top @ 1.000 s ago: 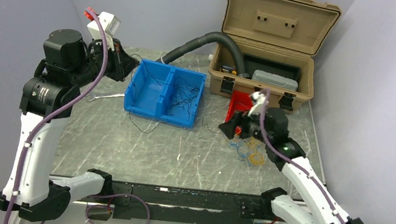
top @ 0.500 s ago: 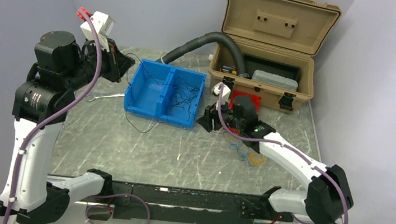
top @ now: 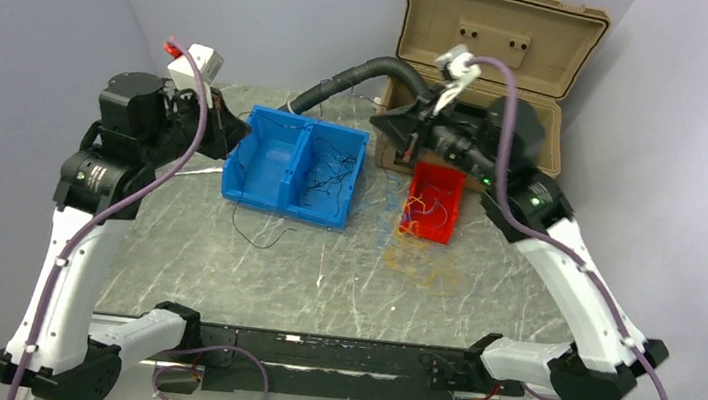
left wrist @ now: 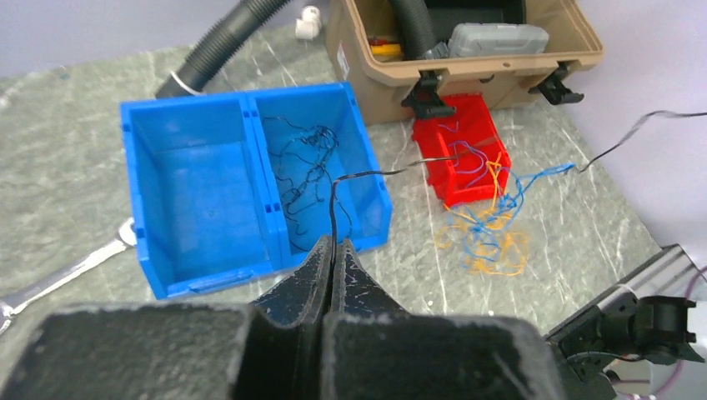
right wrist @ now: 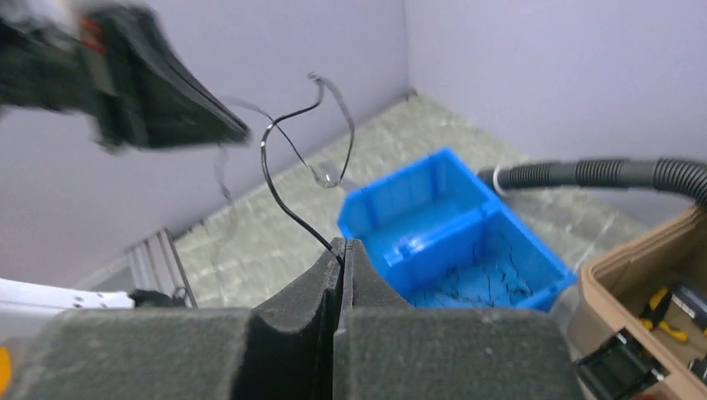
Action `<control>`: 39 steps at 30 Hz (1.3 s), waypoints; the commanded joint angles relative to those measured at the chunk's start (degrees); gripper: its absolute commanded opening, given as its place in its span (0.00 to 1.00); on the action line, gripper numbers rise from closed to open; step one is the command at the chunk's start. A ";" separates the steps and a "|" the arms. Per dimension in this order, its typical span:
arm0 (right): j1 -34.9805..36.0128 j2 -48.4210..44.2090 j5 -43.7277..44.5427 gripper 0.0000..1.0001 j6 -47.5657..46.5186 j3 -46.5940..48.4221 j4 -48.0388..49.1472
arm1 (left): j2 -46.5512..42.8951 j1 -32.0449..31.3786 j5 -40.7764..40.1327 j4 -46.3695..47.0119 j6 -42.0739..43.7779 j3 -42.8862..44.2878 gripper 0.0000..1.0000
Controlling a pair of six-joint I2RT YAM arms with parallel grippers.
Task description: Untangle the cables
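My left gripper (top: pixel 234 136) (left wrist: pixel 333 243) hangs over the left end of the blue bin (top: pixel 269 155), shut on a thin black cable (left wrist: pixel 367 173) that runs off towards the red bin (left wrist: pixel 467 125). Raised in front of the toolbox, my right gripper (top: pixel 377 119) (right wrist: pixel 340 244) is shut on a black cable (right wrist: pixel 288 208) that curls up and loops in the air. More black cables (top: pixel 328 172) lie tangled in the blue bin's right compartment. Blue and yellow-orange cables (top: pixel 418 263) (left wrist: pixel 488 237) spill from the red bin (top: pixel 447 186) onto the table.
An open tan toolbox (top: pixel 495 35) stands at the back right, with a grey corrugated hose (top: pixel 355 71) running from it to the left. A wrench (top: pixel 187 172) lies left of the blue bin. A loose black wire (top: pixel 255 234) trails in front of the bin.
My right arm rose from above the red bin, swung up and left, and its jaws shut on a black cable. The left gripper sank slightly, still shut.
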 commanded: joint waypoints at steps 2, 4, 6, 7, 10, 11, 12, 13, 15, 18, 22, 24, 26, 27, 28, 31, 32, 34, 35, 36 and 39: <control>0.21 -1.67 3.54 0.00 5.74 -1.14 -7.85 | -0.59 0.12 6.85 8.08 -2.73 -4.77 0.00; 0.15 -1.78 0.27 0.00 6.34 -1.82 -7.43 | -1.15 0.12 10.54 10.54 -3.22 -7.14 0.00; 0.14 -2.67 -2.00 0.00 8.90 -4.52 -3.90 | -2.31 0.04 14.45 14.76 -4.85 -10.85 0.00; 0.16 -2.88 -3.01 0.00 9.80 -5.65 -2.77 | -3.10 0.03 16.68 17.75 -6.22 -13.26 0.00; 0.16 -1.17 -3.49 0.00 11.25 -7.39 -3.22 | -5.40 -0.89 21.65 26.46 -10.37 -19.83 0.00; 0.17 -0.65 -4.00 0.00 11.58 -8.19 -3.24 | -5.85 -1.53 22.86 28.95 -11.20 -21.62 0.00; 0.17 -0.40 -4.61 0.00 12.40 -9.31 -2.69 | -6.23 -2.46 23.46 30.87 -11.79 -23.28 0.00; 0.14 -0.35 -5.22 0.00 13.37 -10.67 -1.67 | -6.52 -3.35 23.77 32.57 -12.23 -24.62 0.00; 0.16 -0.37 -6.68 0.00 15.18 -13.37 0.86 | -6.78 -5.73 23.96 35.03 -12.52 -26.68 0.00; 0.30 -0.05 -8.93 0.00 16.60 -16.09 3.86 | -6.08 -10.45 22.38 35.50 -10.98 -27.91 0.00; 0.95 0.28 -13.05 0.00 16.29 -17.86 7.50 | -3.64 -14.05 18.35 32.78 -8.66 -27.03 0.01; 1.84 0.52 -14.53 0.00 14.88 -17.99 7.72 | -2.70 -14.08 16.84 33.33 -10.74 -27.34 0.02; 2.99 0.62 -14.65 0.00 12.66 -18.15 7.29 | -1.93 -14.08 16.22 34.93 -13.97 -27.63 0.04; 3.50 0.51 -14.53 0.00 12.18 -18.46 7.33 | -1.61 -14.08 16.03 35.46 -15.30 -27.67 0.04; 3.85 0.50 -14.50 0.00 12.00 -18.74 7.48 | -1.34 -14.12 15.84 36.20 -16.93 -27.90 0.06; 4.27 0.55 -14.84 0.00 11.97 -19.23 7.72 | -1.23 -14.11 15.60 39.84 -21.21 -29.37 0.20; 4.32 0.61 -14.93 0.00 11.90 -19.25 7.73 | -1.37 -14.12 16.18 41.86 -22.71 -30.58 0.26; 4.48 0.71 -14.90 0.00 11.83 -19.32 7.74 | -1.59 -14.10 18.14 47.89 -25.94 -32.81 0.35; 4.47 0.76 -14.63 0.00 11.85 -19.15 7.54 | -1.60 -14.12 19.04 50.34 -27.52 -33.69 0.37; 4.45 0.76 -14.11 0.00 11.88 -19.10 7.44 | -1.65 -14.12 19.50 51.68 -28.68 -34.23 0.40; 4.44 0.37 -13.55 0.00 12.02 -19.39 7.79 | -1.52 -14.09 20.54 53.40 -30.63 -35.00 0.45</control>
